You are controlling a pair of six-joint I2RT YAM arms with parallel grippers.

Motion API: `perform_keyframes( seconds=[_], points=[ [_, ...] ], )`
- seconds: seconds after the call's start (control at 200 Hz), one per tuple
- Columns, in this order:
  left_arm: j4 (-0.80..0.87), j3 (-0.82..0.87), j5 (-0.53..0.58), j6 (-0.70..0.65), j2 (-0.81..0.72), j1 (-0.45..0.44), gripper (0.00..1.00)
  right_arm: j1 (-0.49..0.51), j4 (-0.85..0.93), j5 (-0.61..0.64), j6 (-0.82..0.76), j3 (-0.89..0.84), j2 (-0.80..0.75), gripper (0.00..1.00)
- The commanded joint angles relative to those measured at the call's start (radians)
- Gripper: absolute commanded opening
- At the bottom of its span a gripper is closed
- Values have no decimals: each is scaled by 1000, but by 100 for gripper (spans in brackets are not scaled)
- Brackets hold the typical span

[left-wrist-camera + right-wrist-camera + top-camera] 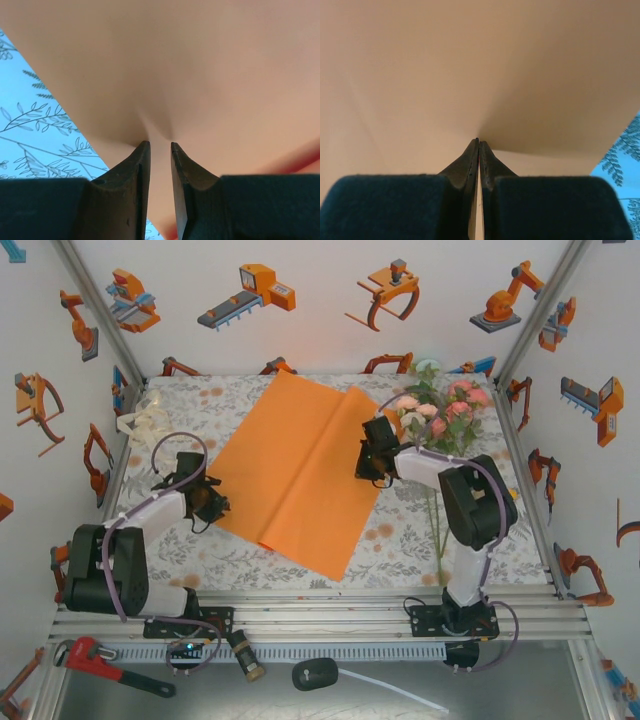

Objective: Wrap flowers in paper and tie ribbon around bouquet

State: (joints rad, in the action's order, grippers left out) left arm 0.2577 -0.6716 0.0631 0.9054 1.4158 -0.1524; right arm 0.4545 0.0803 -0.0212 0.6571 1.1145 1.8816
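Observation:
The orange paper (pixel 300 470) lies flat and askew on the patterned table (pixel 400 530). My left gripper (pixel 215 505) sits at the sheet's left edge. In the left wrist view its jaws (pixel 160 144) stand a narrow gap apart over the paper (pixel 200 65), which puckers just ahead of the tips. My right gripper (pixel 368 468) is at the sheet's right edge. In the right wrist view it (pixel 479 141) is shut on the paper (pixel 470 65), with creases fanning out from the tips. The flowers (pixel 440 410) lie at the back right, stems toward the front. The ribbon (pixel 150 422) is heaped at the back left.
Printed enclosure walls close in the table on the left, right and back. On the shelf in front of the arm bases lie a red wrench (pixel 105 665), a brass fitting (pixel 250 668) and a black mallet with a white handle (pixel 318 675).

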Motion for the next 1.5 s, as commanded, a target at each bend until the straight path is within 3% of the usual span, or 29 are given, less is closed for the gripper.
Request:
perform_keyframes(
  seconds=[0.0, 0.125, 0.26, 0.38, 0.511, 0.641, 0.846, 1.006, 1.111, 1.312, 1.497],
  points=[
    [33, -1, 40, -4, 89, 28, 28, -2, -28, 30, 58, -100, -15, 8],
    [-5, -46, 28, -36, 159, 96, 27, -1, -54, 19, 133, -231, -51, 0],
    [-33, -165, 33, -114, 257, 140, 25, 24, -52, -16, 223, -406, -157, 0],
    [-44, -303, -28, -176, 361, 137, 25, 81, -11, -7, 260, -526, -311, 0],
    [-60, -361, -49, -175, 385, 128, 26, 85, 106, -3, 219, -477, -444, 3],
    [-30, -356, -47, -173, 295, 116, 29, 71, 146, 65, 159, -356, -501, 8],
    [15, -270, 50, -122, 129, -17, 33, -22, 147, 154, 105, -141, -304, 11],
    [-107, -255, -104, -136, 190, -109, 32, -90, 123, 29, 71, 2, -111, 14],
    [-107, -281, -120, -154, 261, -161, 32, -96, 142, -9, 37, 63, -34, 18],
    [-115, -266, -85, -105, 353, -143, 33, -101, 171, 30, 61, 34, 11, 19],
    [-130, -264, -47, -40, 414, -74, 34, -108, 224, 78, 71, -65, 2, 19]
  ],
)
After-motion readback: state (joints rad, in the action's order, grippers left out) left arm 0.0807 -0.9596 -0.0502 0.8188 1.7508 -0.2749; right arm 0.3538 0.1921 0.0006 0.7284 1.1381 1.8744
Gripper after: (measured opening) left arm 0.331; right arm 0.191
